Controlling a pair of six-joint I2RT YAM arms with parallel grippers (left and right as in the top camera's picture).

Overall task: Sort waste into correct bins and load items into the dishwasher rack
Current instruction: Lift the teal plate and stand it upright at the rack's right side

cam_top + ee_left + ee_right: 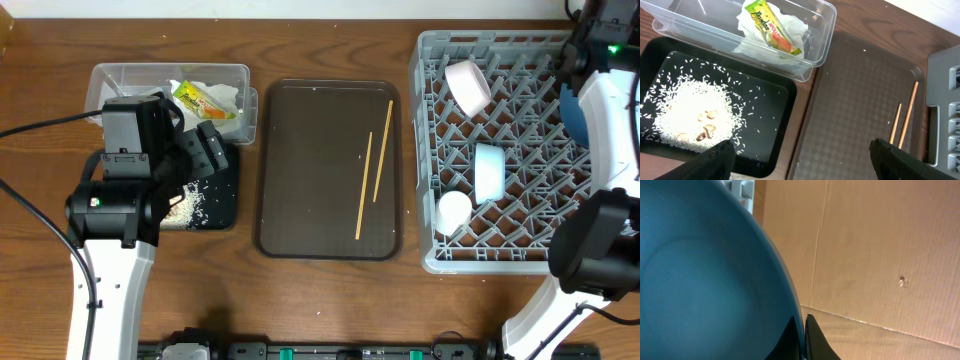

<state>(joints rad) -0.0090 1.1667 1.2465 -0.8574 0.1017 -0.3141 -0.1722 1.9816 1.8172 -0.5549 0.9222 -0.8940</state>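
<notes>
My left gripper [802,162] hangs open over the gap between the black tray [767,102] and the brown serving tray, nothing between its fingers. Loose rice [690,112] is heaped in the black tray. The clear tub [817,47] holds white napkins [787,27] and the yellow-green wrapper [771,27]. Two chopsticks [372,170] lie on the serving tray. My right gripper [801,320] is shut on the rim of the dark blue bowl [700,280], held on edge over the right side of the dishwasher rack [430,150]. In the rack sit a cream bowl [468,85], a light blue bowl [490,170] and a white cup [453,210].
The dark brown serving tray [320,220] lies between the bins and the rack. A cardboard wall [880,255] stands behind the right arm. The left arm's body [125,190] covers part of the black tray and of the tub.
</notes>
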